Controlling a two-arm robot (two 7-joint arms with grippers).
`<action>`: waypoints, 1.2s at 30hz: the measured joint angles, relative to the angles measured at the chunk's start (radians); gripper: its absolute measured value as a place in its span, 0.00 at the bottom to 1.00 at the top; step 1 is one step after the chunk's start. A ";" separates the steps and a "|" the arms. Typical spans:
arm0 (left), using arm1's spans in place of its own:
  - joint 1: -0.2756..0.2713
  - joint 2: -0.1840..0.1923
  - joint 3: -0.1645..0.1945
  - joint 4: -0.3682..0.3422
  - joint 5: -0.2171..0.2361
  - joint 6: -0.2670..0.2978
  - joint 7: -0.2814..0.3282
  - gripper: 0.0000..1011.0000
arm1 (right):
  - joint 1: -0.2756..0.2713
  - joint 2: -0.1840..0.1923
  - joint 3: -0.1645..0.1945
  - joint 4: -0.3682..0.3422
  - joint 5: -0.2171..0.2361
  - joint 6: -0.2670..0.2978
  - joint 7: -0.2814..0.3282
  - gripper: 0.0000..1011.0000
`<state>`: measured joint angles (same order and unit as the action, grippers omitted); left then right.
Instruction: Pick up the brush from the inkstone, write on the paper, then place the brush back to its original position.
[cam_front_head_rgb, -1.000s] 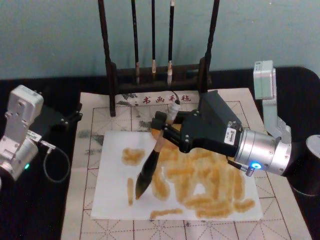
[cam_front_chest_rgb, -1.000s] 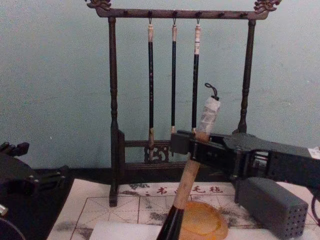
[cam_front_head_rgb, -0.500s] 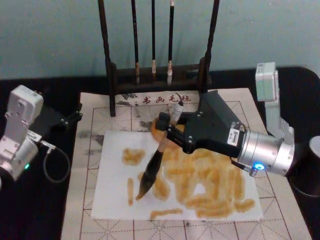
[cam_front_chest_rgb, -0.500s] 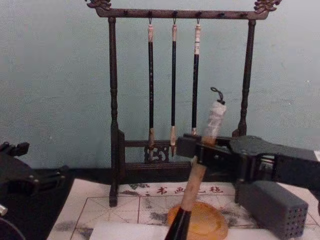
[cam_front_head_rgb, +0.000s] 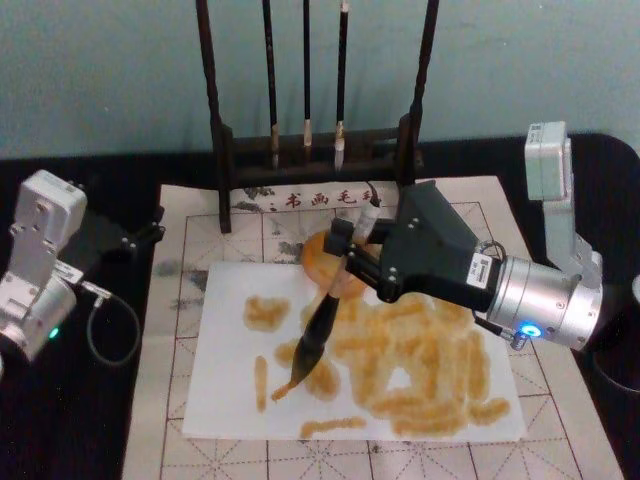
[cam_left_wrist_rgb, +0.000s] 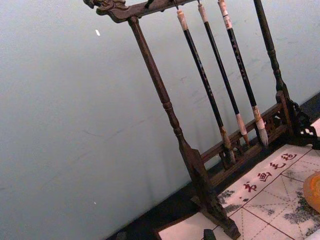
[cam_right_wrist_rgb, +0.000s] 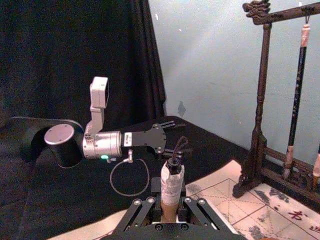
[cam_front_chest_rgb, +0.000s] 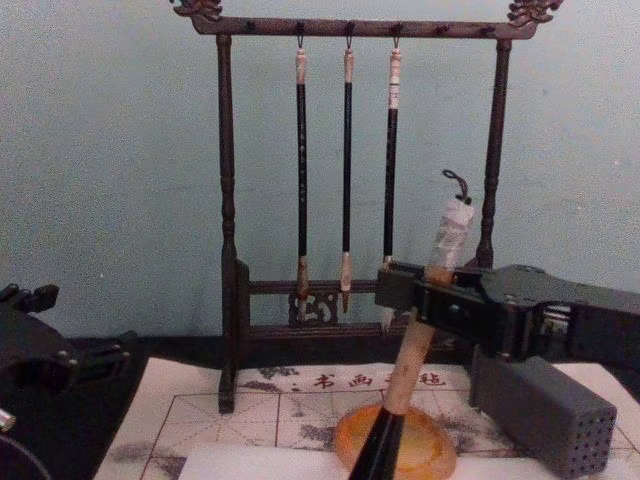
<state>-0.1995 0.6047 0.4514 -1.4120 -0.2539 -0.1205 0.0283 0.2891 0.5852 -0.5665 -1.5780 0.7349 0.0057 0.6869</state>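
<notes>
My right gripper (cam_front_head_rgb: 347, 268) is shut on the tan handle of the brush (cam_front_head_rgb: 316, 340), which leans with its dark tip touching the white paper (cam_front_head_rgb: 225, 380). Orange-brown strokes cover much of the sheet. The chest view shows the brush (cam_front_chest_rgb: 408, 365) slanting down through the right gripper (cam_front_chest_rgb: 425, 300), its whitish cap and loop on top. The round amber inkstone (cam_front_head_rgb: 316, 252) sits just behind the paper, partly hidden by the gripper; it also shows as inkstone (cam_front_chest_rgb: 440, 445). My left gripper (cam_front_head_rgb: 140, 232) rests open at the table's left, away from the paper.
A dark wooden rack (cam_front_head_rgb: 222, 150) with three thin hanging brushes (cam_front_chest_rgb: 347, 160) stands behind the beige grid mat (cam_front_head_rgb: 190, 215). A grey block with small holes (cam_front_chest_rgb: 545, 410) lies right of the inkstone. Black cloth surrounds the mat.
My right gripper has shifted to the right with the brush, tilting it more. The tip has crept slightly right on the paper, and more of the inkstone shows. The left arm has not moved.
</notes>
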 joint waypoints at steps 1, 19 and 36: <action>0.000 0.000 0.000 0.000 0.000 0.000 0.000 0.99 | -0.001 0.001 0.001 0.000 -0.001 0.000 -0.001 0.18; 0.000 0.000 0.000 0.000 0.000 0.000 0.000 0.99 | -0.014 0.016 0.040 -0.020 -0.020 -0.009 -0.026 0.18; 0.000 0.000 0.000 0.000 0.000 0.000 0.000 0.99 | 0.000 -0.014 0.128 -0.010 0.063 -0.024 -0.059 0.18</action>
<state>-0.1995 0.6047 0.4514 -1.4120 -0.2539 -0.1205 0.0283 0.2892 0.5716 -0.4381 -1.5884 0.7978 -0.0188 0.6278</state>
